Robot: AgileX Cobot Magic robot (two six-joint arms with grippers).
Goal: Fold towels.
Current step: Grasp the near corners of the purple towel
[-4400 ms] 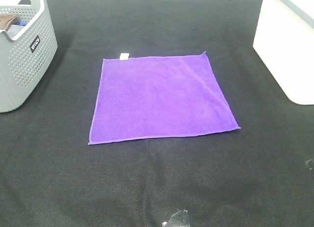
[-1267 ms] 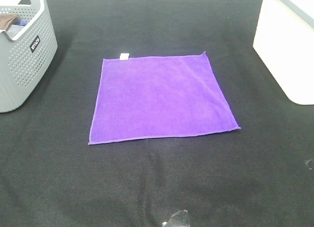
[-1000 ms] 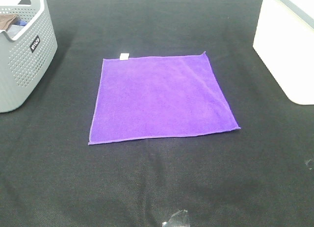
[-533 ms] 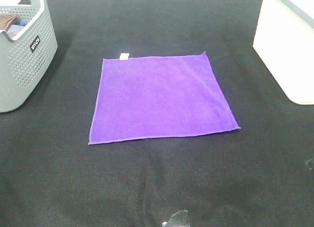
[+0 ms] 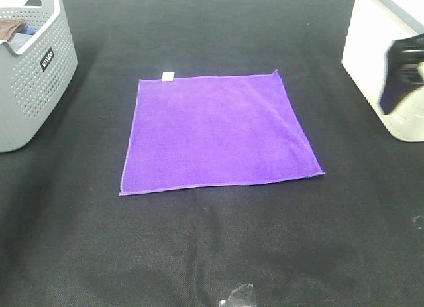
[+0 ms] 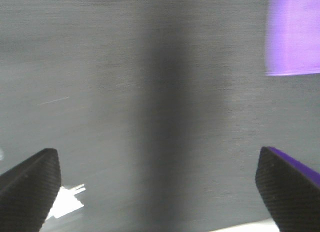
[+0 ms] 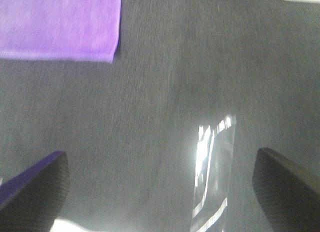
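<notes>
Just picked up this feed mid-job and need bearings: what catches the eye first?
First the bright purple towel, flat and unfolded in the middle of the black table. Next, the grey perforated basket at the far left, and a dark blurred shape in front of the white bin on the right.

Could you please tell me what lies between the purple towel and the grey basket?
Only bare black table cover: in the exterior high view, the stretch between the purple towel and the grey basket holds no object.

A grey perforated basket (image 5: 33, 75) sits left on the black tabletop (image 5: 212, 254), a white bin (image 5: 368, 52) right
</notes>
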